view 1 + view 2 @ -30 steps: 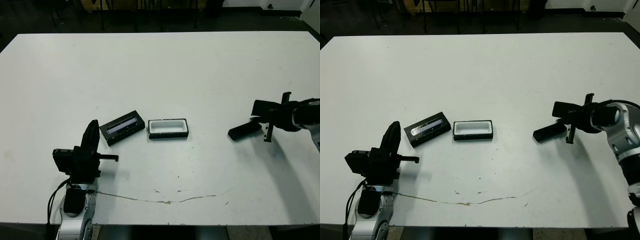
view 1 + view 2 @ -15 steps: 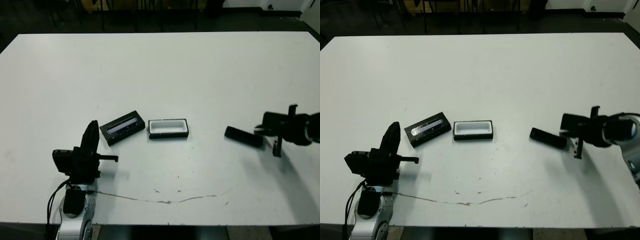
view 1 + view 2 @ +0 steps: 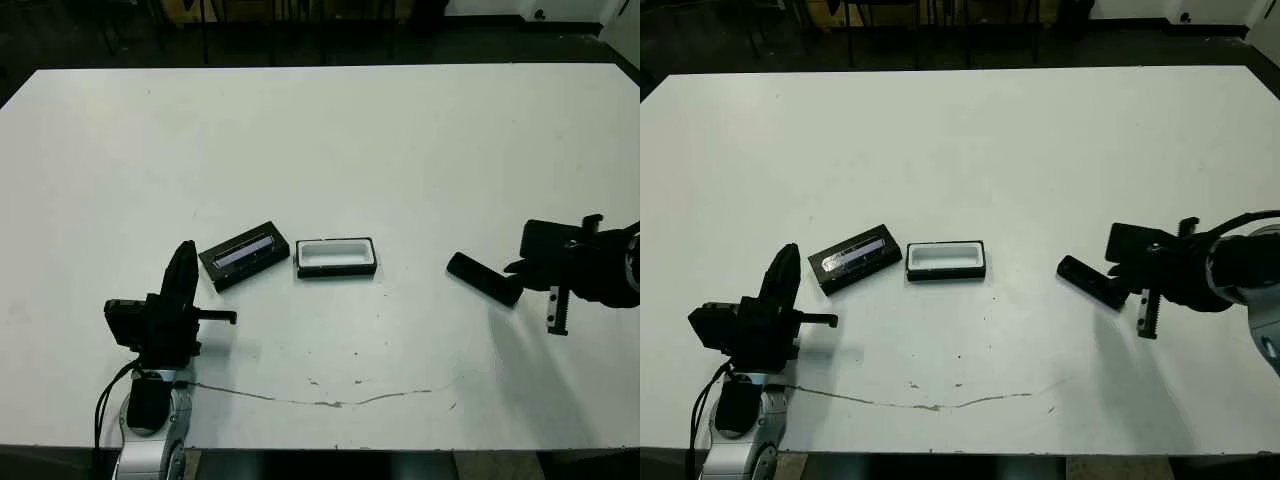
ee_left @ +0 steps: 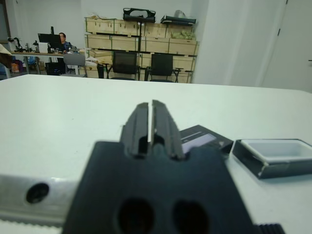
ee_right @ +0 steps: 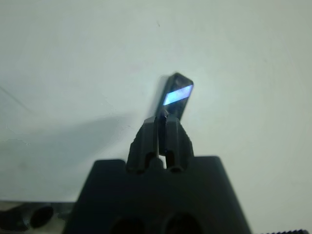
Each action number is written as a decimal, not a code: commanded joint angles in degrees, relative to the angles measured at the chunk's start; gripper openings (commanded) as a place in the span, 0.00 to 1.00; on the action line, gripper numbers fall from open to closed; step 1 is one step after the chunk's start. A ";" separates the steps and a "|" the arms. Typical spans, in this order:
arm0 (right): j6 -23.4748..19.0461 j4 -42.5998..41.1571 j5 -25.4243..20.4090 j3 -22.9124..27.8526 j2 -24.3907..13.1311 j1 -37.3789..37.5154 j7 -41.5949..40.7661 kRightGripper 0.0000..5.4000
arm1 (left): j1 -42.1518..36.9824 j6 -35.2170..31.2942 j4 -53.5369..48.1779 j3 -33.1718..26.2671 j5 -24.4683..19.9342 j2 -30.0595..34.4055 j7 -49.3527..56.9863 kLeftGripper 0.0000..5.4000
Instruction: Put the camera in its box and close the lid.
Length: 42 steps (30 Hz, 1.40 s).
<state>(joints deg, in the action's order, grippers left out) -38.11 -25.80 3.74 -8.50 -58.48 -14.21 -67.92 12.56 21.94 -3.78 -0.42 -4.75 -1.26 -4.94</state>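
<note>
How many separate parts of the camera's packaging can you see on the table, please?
2. The open box sits near the table's middle, and the lid lies just to its left, apart from it. Nothing hides more.

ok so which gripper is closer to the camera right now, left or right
Right. The right gripper is at the camera's near end, seemingly touching it. The left gripper is far across the table, beyond the box and the lid.

On the tabletop [image 3: 400, 150] the lid [image 3: 244, 254] lies just left of the box [image 3: 336, 257]; the camera [image 3: 484, 279] lies well apart to their right
</note>
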 commanded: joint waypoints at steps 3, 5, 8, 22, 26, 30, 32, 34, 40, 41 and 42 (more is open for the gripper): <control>8.27 7.88 -2.25 0.32 1.28 4.38 2.27 0.00 | 0.50 -1.22 0.43 -0.22 -0.13 0.35 -0.03 0.00; 9.25 7.54 -4.05 2.77 1.48 5.47 3.22 0.00 | 0.57 -1.54 0.15 -0.16 -0.34 0.32 -0.12 0.00; 12.69 7.83 -6.72 8.96 2.74 6.91 6.53 0.00 | 0.55 -1.60 0.10 -0.09 -0.09 0.21 0.07 0.00; 20.81 13.85 -25.40 27.32 13.51 12.36 17.96 0.00 | 0.10 -0.64 1.25 -0.01 -0.45 0.03 -0.48 0.00; 18.98 14.74 -24.73 24.76 12.35 13.82 17.18 0.04 | 0.42 -1.36 0.72 -0.07 -0.62 -0.06 -0.28 0.00; 19.76 18.37 -24.50 21.57 11.14 13.71 12.84 0.14 | 0.44 -0.89 0.95 -0.18 -1.53 -0.01 -1.04 0.00; 20.26 20.21 -24.49 20.03 10.79 13.34 10.40 0.20 | 0.53 -1.01 0.87 -0.18 -1.55 -0.02 -1.07 0.00; 20.32 21.93 -24.39 18.76 10.80 13.01 8.65 0.26 | 0.54 -0.80 1.02 -0.18 -1.19 -0.01 -0.92 0.00; 21.52 27.51 -24.74 16.85 12.06 11.85 4.98 0.46 | 0.59 -0.89 1.10 -0.22 -1.57 0.16 -1.39 0.00; 21.80 28.11 -24.71 16.75 12.14 11.78 4.70 0.49 | 0.65 -1.02 1.02 -0.24 -1.57 0.11 -1.36 0.00; 21.94 28.71 -24.94 16.73 12.21 11.70 4.23 0.52 | 0.72 -1.23 0.89 -0.25 -1.59 0.02 -1.29 0.00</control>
<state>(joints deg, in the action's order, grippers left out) -16.80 1.68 -21.06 8.78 -46.62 -2.26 -62.94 12.35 21.61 -3.34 -0.42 -6.12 -1.65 -6.16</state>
